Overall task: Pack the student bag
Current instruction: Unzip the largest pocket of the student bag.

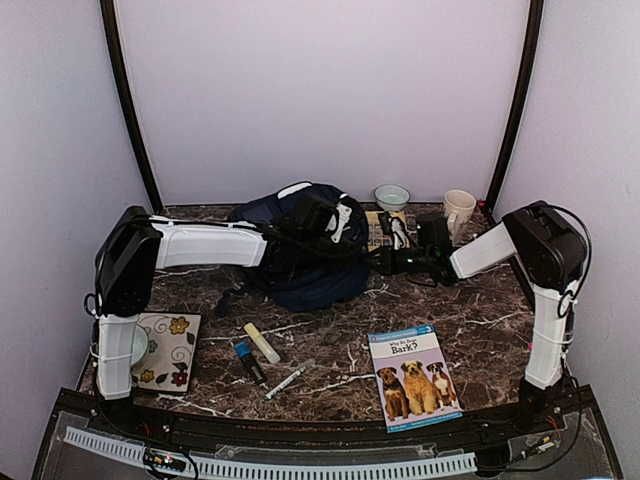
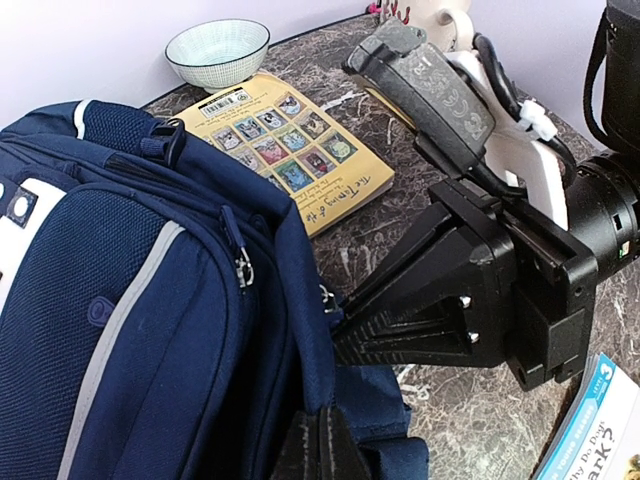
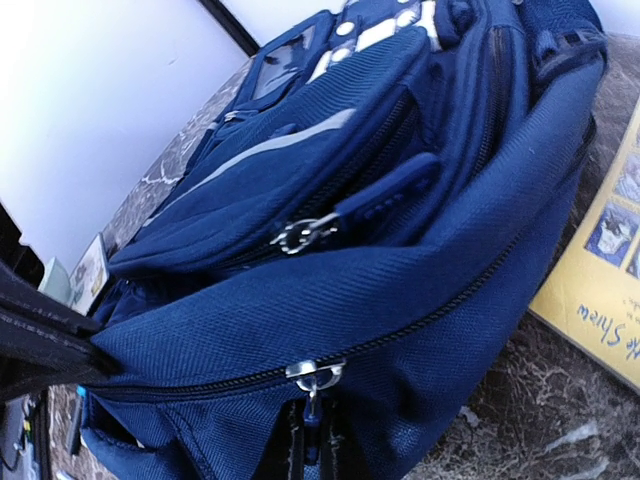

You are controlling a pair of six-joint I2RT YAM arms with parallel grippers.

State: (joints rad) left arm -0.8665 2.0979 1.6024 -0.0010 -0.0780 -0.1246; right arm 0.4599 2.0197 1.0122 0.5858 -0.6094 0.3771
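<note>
Handling the student bag (image 1: 310,285) means handling slack cloth. It is soft navy fabric that sags and folds wherever it is pinched. It looks largely unfilled, so probably light, and it is likely to slide on the marble-pattern table (image 1: 480,320) unless braced. The bag slumps at the back centre of the table, between the two arms and just beside a yellow picture book (image 2: 300,150).

The left gripper (image 2: 320,435) has its fingers drawn together at the bag's near edge, apparently nipping a fold of fabric as an anchor. The right gripper (image 3: 308,450) has its fingers closed narrow on the zipper pull (image 3: 314,378) of the main compartment, which looks zipped shut.

Recommended holds are the metal pull for opening and a seam or edge for bracing; the broad panels give little purchase. Draw along the zipper line, otherwise the cloth may bunch and jam the slider.
</note>
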